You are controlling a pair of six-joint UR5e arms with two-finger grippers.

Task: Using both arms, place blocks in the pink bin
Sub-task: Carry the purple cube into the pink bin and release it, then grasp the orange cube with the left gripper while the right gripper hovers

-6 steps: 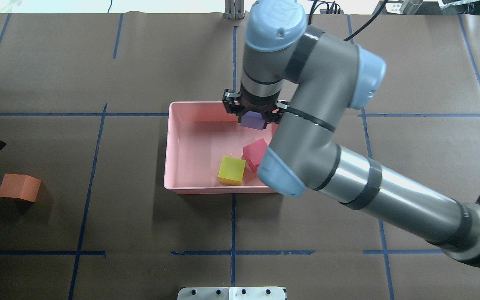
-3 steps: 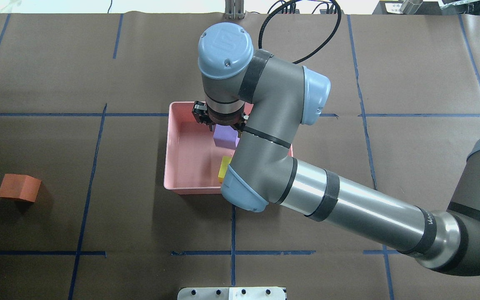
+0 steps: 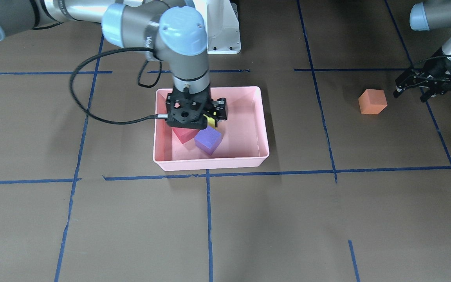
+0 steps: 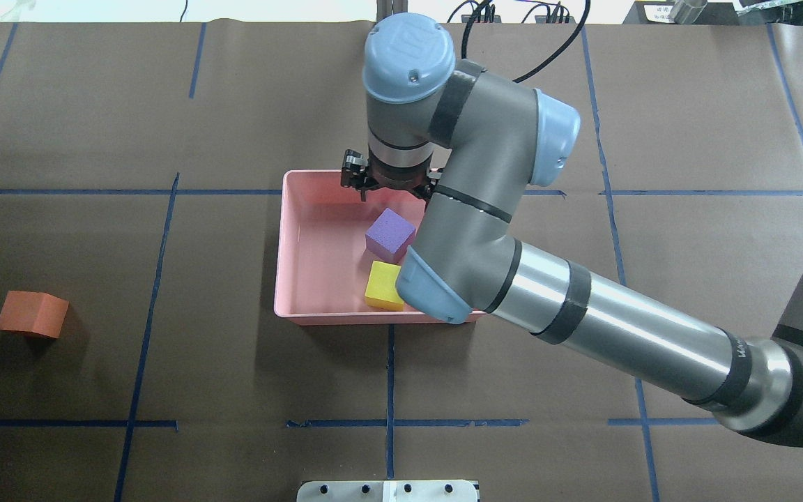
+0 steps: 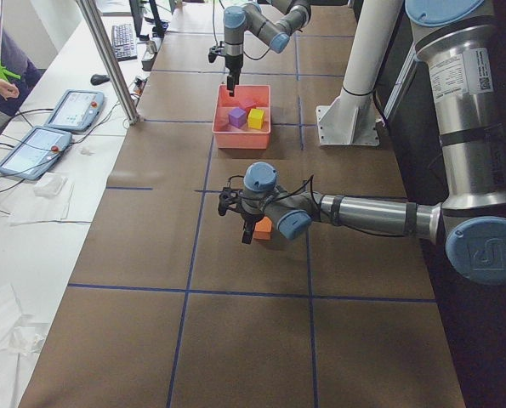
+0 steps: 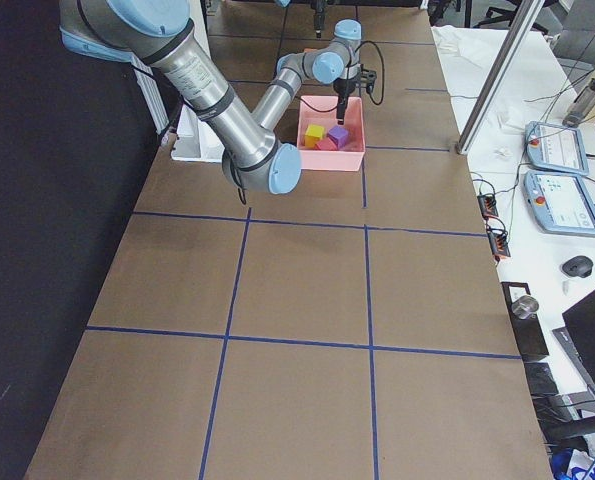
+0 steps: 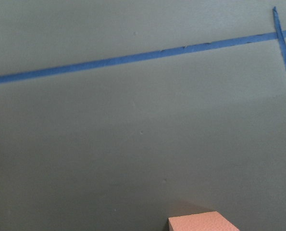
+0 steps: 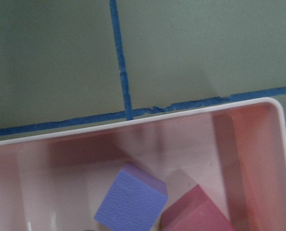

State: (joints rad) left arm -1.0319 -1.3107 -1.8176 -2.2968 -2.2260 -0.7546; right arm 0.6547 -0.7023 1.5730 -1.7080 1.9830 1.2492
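Finding 1, the deciding relation. The orange block [image 3: 372,101] is sitting on the table [image 3: 327,219], well apart from the pink bin [image 3: 210,163], on the left arm's side. The left gripper [image 3: 409,94] is hovering just beside it, on the side facing away from the pink bin, so the block is lying between that gripper and the bin. The left wrist view is catching only the block's top edge at the bottom of its frame, so you are not yet centred over it. As a cube it is offering no long axis, and either pair of faces should serve. The left arm is by far the nearer one.

Finding 2, gripper states. The left gripper is showing its jaws apart and is carrying nothing. The right gripper [image 3: 194,119] is hanging over the pink bin's interior with its jaws apparently spread and nothing between them.

Finding 3, contents. The pink bin is holding three blocks: the purple block [image 3: 208,140] is lying free near the bin's middle, the red block [image 3: 184,134] is touching it, and the yellow block [image 4: 385,285] is resting toward the bin wall nearest the robot.

Judgement: you are looking at three of four placed. The orange block is the one outstanding.
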